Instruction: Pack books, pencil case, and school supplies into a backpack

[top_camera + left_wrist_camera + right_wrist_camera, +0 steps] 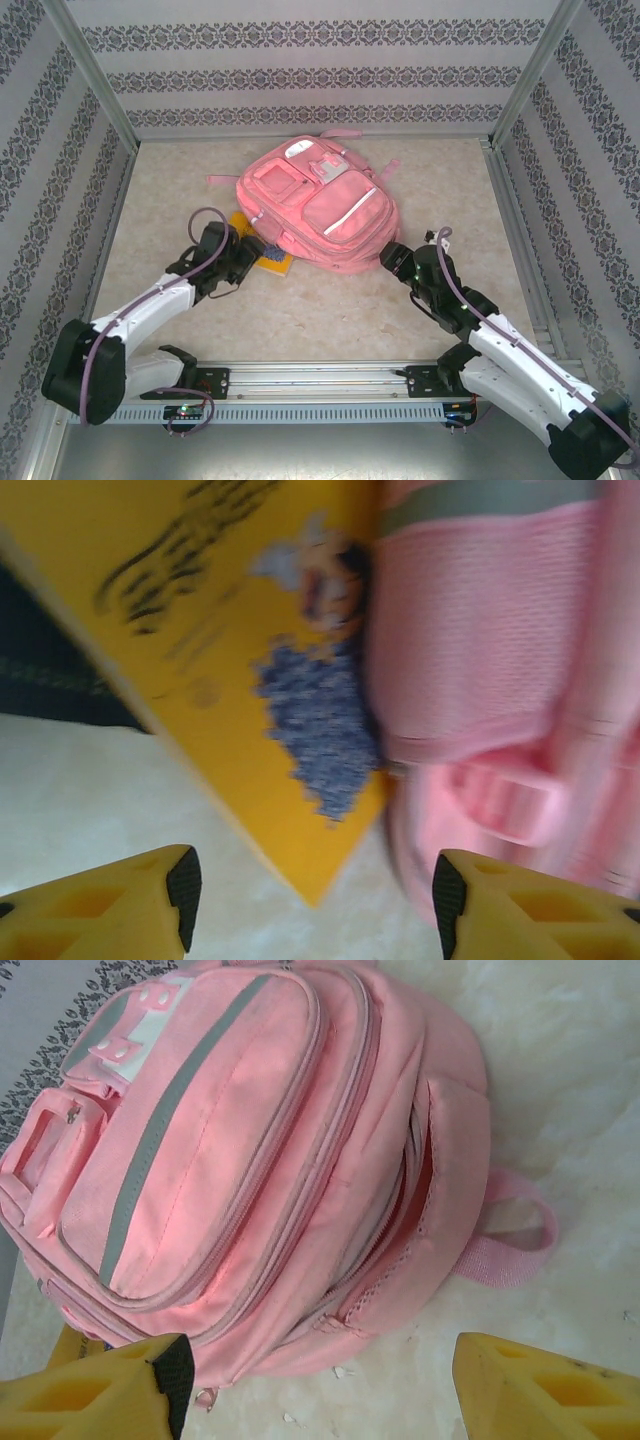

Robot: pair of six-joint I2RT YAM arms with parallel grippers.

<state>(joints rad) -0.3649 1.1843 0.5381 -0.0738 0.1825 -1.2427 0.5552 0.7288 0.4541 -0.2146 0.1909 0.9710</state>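
Observation:
The pink backpack (315, 205) lies flat mid-table, front pockets up, its main zipper (400, 1210) partly open at the near side. A yellow book (280, 266) with a cartoon cover pokes out from under its left edge. In the left wrist view that book's (200, 630) corner points at my left gripper (312, 900), which is open and empty just short of it, beside the backpack (480, 630). A dark navy book (50, 670) lies under the yellow one. My right gripper (320, 1385) is open and empty at the near right edge of the backpack (250, 1160).
A pink strap loop (510, 1240) sticks out of the backpack on the right. Patterned walls (320, 70) enclose the table on three sides. Bare tabletop (330, 310) lies between the backpack and the arm bases. Small white scraps (340, 1370) lie near the right gripper.

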